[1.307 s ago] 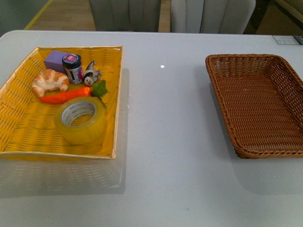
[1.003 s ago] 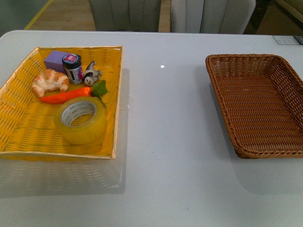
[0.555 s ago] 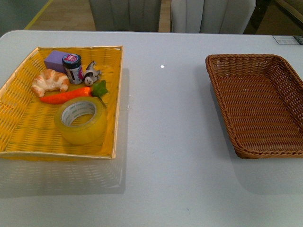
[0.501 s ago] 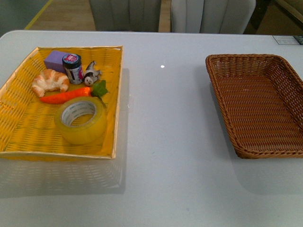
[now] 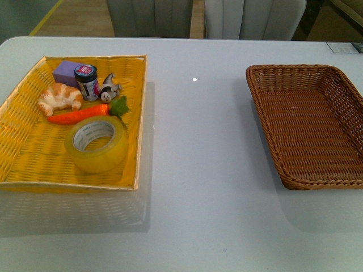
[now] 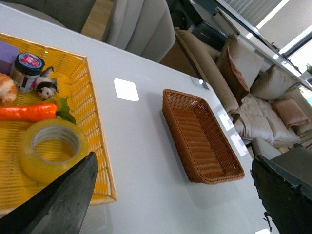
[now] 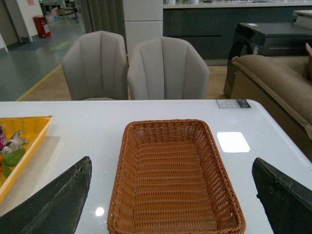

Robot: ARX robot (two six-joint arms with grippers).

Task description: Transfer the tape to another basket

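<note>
The tape (image 5: pixel 96 144), a yellowish roll with a white core, lies flat in the near right part of the bright yellow tray (image 5: pixel 22 164); the left wrist view shows the tape (image 6: pixel 52 154) too. The dark brown basket (image 5: pixel 309 122) sits empty at the right of the table. Neither arm appears in the front view. My left gripper (image 6: pixel 180 204) is open, held high, back on the near side. My right gripper (image 7: pixel 173 204) is open, held high short of the near end of the basket (image 7: pixel 173 180), nothing between its fingers.
In the yellow tray with the tape lie a croissant (image 5: pixel 59 96), an orange carrot (image 5: pixel 79 114), a small jar (image 5: pixel 87 81), a purple block (image 5: pixel 67 71) and a small animal figure (image 5: pixel 109 89). Two grey chairs (image 7: pixel 134 66) stand past the table's far edge. A sofa (image 6: pixel 234 83) is beyond the right side.
</note>
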